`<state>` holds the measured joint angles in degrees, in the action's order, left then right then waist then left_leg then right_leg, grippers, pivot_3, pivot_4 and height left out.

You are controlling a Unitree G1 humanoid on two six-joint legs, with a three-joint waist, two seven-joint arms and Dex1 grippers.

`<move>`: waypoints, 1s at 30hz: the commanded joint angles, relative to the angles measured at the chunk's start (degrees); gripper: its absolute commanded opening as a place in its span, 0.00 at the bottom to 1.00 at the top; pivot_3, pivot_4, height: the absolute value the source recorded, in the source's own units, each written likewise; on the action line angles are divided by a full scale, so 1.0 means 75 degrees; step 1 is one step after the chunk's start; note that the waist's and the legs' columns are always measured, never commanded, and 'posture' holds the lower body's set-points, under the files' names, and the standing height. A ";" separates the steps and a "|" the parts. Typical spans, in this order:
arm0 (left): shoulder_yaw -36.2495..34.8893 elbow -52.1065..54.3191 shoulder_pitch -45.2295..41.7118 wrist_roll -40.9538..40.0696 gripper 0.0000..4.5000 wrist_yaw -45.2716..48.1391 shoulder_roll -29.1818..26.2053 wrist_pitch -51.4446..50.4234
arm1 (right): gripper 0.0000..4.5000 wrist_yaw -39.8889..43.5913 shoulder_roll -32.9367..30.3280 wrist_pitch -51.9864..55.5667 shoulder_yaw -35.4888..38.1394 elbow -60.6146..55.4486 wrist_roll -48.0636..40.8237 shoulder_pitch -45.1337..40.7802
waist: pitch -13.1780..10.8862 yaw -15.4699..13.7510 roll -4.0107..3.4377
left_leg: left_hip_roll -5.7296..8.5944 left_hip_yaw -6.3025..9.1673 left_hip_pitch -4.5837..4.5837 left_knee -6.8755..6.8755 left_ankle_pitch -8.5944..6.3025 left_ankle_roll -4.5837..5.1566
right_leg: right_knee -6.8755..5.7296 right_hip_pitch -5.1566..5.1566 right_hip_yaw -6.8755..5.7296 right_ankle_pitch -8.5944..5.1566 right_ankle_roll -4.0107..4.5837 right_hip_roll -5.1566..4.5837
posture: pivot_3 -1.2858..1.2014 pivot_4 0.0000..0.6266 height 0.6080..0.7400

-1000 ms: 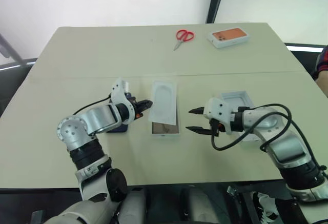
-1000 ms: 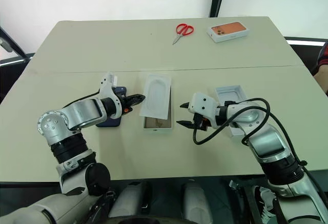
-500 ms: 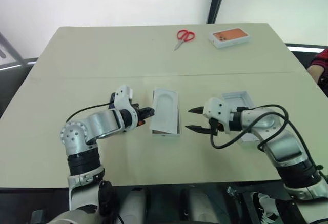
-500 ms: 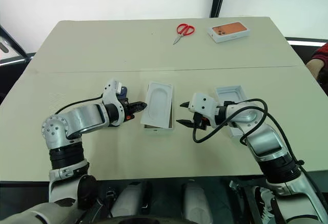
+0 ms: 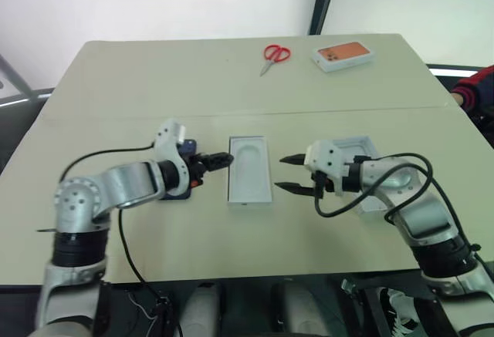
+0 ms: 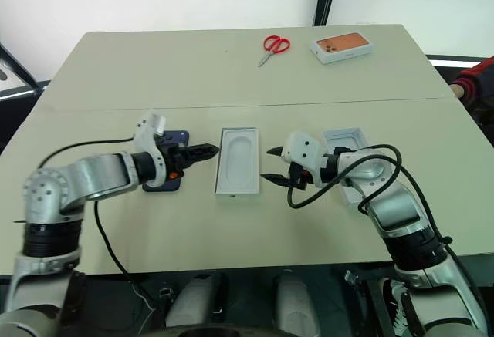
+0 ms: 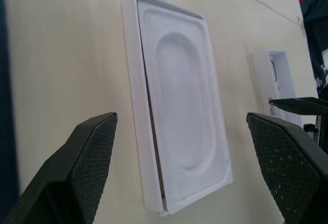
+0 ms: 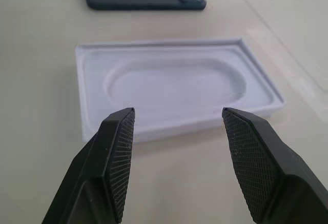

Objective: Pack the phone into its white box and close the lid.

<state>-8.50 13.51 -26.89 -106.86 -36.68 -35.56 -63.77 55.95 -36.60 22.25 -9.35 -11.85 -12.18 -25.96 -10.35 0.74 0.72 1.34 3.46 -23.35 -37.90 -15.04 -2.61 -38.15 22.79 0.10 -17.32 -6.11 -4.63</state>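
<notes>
Phone box parts lie spread on the beige table (image 5: pixel 231 252). Middle of it, the white box (image 5: pixel 249 200) sits flat with the white moulded insert (image 5: pixel 249 167), oval hollow up, seated in it. Right of that, the lid (image 5: pixel 363 149) rests open side up, partly behind the right arm. The phone (image 6: pixel 164 183), slim and navy, lies left of the box under the left arm. Left hand (image 5: pixel 224 158) is spread apart, empty. Right hand (image 5: pixel 289 173) is parted too, gripping nothing.

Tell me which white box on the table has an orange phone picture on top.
The orange-printed box at the far edge, beside the red scissors. The white box between the grippers and the lid are plain.
</notes>
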 commanded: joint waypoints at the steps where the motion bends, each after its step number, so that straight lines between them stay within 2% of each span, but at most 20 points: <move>1: -0.0398 0.0948 0.0156 0.2329 0.98 0.1969 -0.0691 0.0787 | 0.37 -0.0221 0.0245 0.0336 0.0002 -0.0123 -0.0124 -0.0325 | 0.0000 -0.0007 0.0000 | 0.0008 -0.0002 0.0000 0.0001 0.0000 0.0000 | 0.0002 -0.0001 0.0000 0.0000 0.0000 0.0001 | 0.52 0.24 1.00; 4: -0.0428 0.1422 0.0803 0.3920 0.98 0.3716 -0.1260 0.1443 | 0.00 -0.0515 0.0615 0.0756 -0.0405 -0.0115 0.0094 -0.0602 | 0.0000 -0.0007 -0.0001 | 0.0010 -0.0007 -0.0001 0.0008 0.0000 0.0001 | 0.0010 0.0000 0.0001 0.0000 0.0001 -0.0001 | 0.52 0.24 1.00; 9: -0.0229 0.1787 0.2207 0.5999 0.98 0.6564 -0.2242 0.2411 | 0.00 -0.1807 0.1434 0.1501 -0.1215 0.0432 0.1247 -0.1299 | -0.0004 0.0026 -0.0008 | 0.0002 -0.0021 0.0001 0.0041 0.0002 -0.0001 | 0.0006 0.0027 0.0015 0.0002 0.0008 0.0008 | 0.52 0.24 1.00; 11: -0.0218 0.1922 0.2984 0.6836 0.98 0.7747 -0.2652 0.2957 | 0.00 -0.2040 0.1644 0.1612 -0.1596 0.0709 0.1643 -0.1558 | -0.0004 0.0010 -0.0007 | -0.0002 -0.0022 -0.0002 0.0064 0.0003 0.0000 | 0.0008 0.0042 0.0019 0.0003 0.0010 0.0002 | 0.52 0.24 1.00; 16: -0.0411 0.1983 0.4679 0.8155 0.98 0.9696 -0.3139 0.3945 | 0.00 -0.2397 0.2188 0.1364 -0.1997 0.1719 0.2156 -0.2059 | -0.0006 0.0048 -0.0010 | -0.0013 -0.0026 -0.0004 0.0092 -0.0002 0.0009 | 0.0015 0.0058 0.0024 0.0003 0.0011 -0.0001 | 0.52 0.24 1.00; 23: -0.0978 0.2175 0.5316 0.8086 0.98 1.0655 -0.2706 0.4044 | 0.00 -0.2748 0.2696 0.0774 -0.2366 0.3413 0.2907 -0.2810 | -0.0008 0.0033 -0.0012 | -0.0018 -0.0020 -0.0002 0.0095 -0.0005 0.0016 | 0.0011 0.0058 0.0016 0.0009 0.0022 -0.0001 | 0.52 0.24 1.00; 30: -0.0938 0.2305 0.5285 0.8405 0.98 1.0761 -0.2422 0.3948 | 0.00 -0.3029 0.3211 0.0143 -0.2259 0.4388 0.3228 -0.3162 | -0.0008 0.0072 -0.0012 | -0.0022 -0.0020 -0.0003 0.0101 -0.0005 0.0016 | 0.0008 0.0064 0.0017 0.0010 0.0021 0.0004 | 0.52 0.24 1.00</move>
<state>-14.16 29.10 13.03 -44.12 43.65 -54.06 -34.49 33.78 -13.39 24.70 -26.95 21.22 11.64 -48.09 -10.40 1.28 0.62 1.17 3.31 -23.36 -37.15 -15.08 -2.49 -38.10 23.27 0.23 -17.24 -5.95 -4.59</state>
